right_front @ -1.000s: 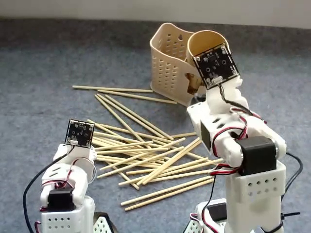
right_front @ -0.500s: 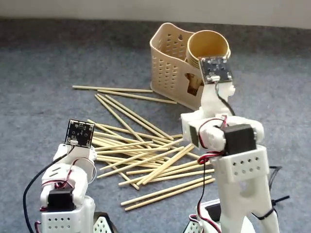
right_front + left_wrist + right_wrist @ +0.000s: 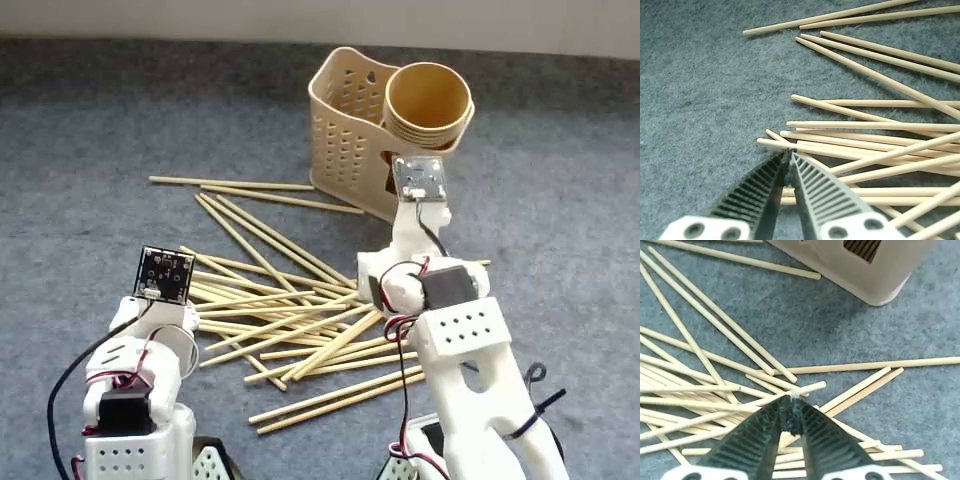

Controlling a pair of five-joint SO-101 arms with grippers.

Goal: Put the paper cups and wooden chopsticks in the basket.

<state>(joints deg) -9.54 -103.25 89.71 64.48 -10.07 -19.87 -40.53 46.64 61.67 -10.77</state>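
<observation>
Several wooden chopsticks (image 3: 290, 300) lie scattered over the grey carpet. A stack of paper cups (image 3: 428, 105) stands in the beige basket (image 3: 345, 130) at the back. My right gripper (image 3: 791, 399) is shut and empty, hovering over the chopsticks (image 3: 720, 390) near the basket (image 3: 865, 270). My left gripper (image 3: 790, 151) is shut with nothing in it, its tips over the near ends of the chopsticks (image 3: 865, 140). In the high view the left arm (image 3: 140, 370) sits at the front left, the right arm (image 3: 440, 320) in front of the basket.
Grey carpet (image 3: 100, 120) covers the whole surface, with open room at the left and far right. The basket's perforated wall (image 3: 340, 150) faces the chopstick pile. Loose chopsticks (image 3: 250, 190) reach toward the basket's base.
The right arm has drawn back from the basket and lowered toward the chopsticks, leaving the cup stack in the basket. The left arm has stayed still.
</observation>
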